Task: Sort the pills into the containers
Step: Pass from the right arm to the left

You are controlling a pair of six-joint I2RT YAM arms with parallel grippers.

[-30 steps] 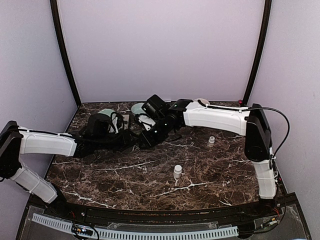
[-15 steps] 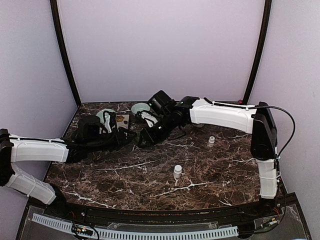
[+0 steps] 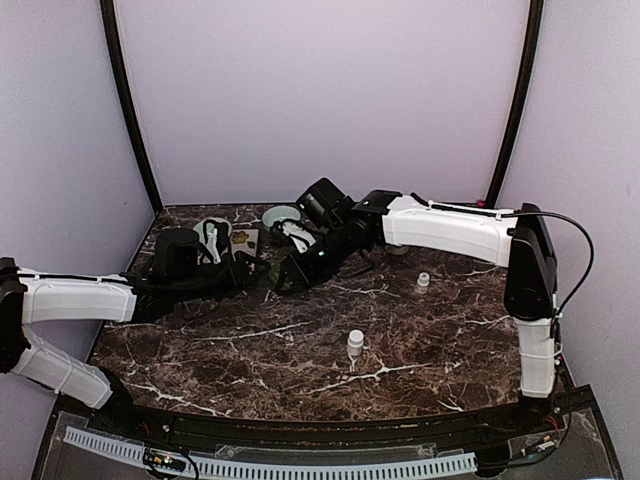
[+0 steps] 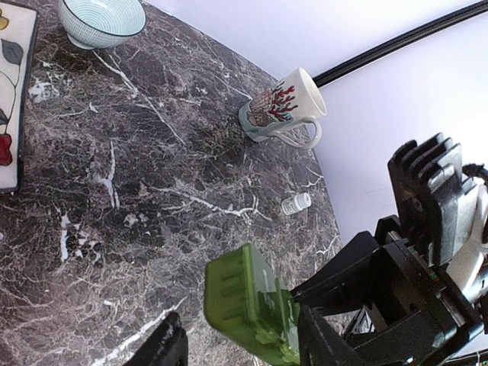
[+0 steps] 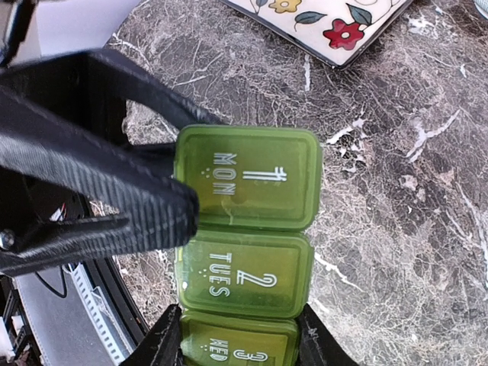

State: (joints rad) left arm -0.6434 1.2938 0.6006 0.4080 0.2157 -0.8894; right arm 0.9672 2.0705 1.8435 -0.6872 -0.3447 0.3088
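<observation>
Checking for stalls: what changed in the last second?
The left arm pulled back leftward, and the right arm shifted slightly right. No grasp or release is visible. The near white bottle and the far white bottle stayed put.

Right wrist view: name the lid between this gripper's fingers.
On the pill box, the WED 3 lid, flanked by the right gripper; TUES 2 and MON 1 lie beyond its fingers.
</observation>
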